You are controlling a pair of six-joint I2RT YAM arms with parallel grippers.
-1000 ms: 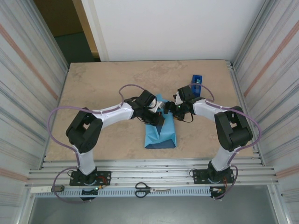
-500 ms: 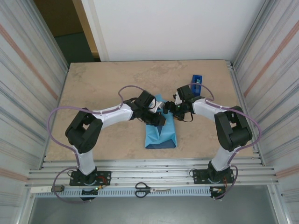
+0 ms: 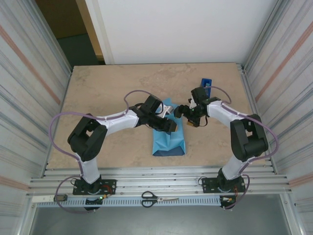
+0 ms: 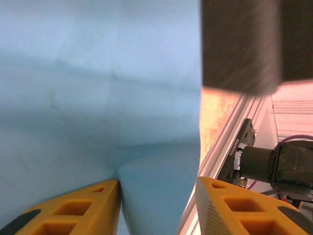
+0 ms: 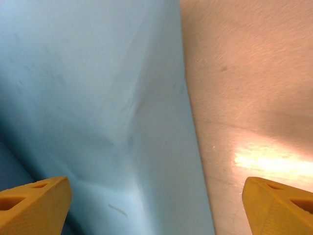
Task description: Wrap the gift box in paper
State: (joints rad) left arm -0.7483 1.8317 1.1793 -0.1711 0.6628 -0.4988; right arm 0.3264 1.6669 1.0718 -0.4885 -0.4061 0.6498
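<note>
The paper point(image 3: 168, 142) lies at the middle of the table point(image 3: 107, 93), folded into a tall bundle. Its light blue face is outward and a strip of navy shows along the near edge. We cannot tell what it covers.

The left gripper point(image 3: 168, 126) reaches in from the left, over the bundle's upper half. In the left wrist view its yellow fingers point(image 4: 73, 208) stand moderately apart. A fold of light blue paper comes down between them, touching the left finger. The gap is far wider than the sheet, so we read the pincer as parted and not pinching.

The right gripper point(image 3: 182, 111) comes in from the right, at the bundle's far right corner. In the right wrist view its fingertips point(image 5: 34, 200) sit in opposite lower corners, so this pincer is wide and holds nothing. Below it, creased light blue paper covers the left side, with bare table on the right.

A blue tape dispenser point(image 3: 206, 84) stands behind the right gripper, apart from the paper. Scissors point(image 3: 159, 198) lie on the rail at the near edge, between the arm bases.
</note>
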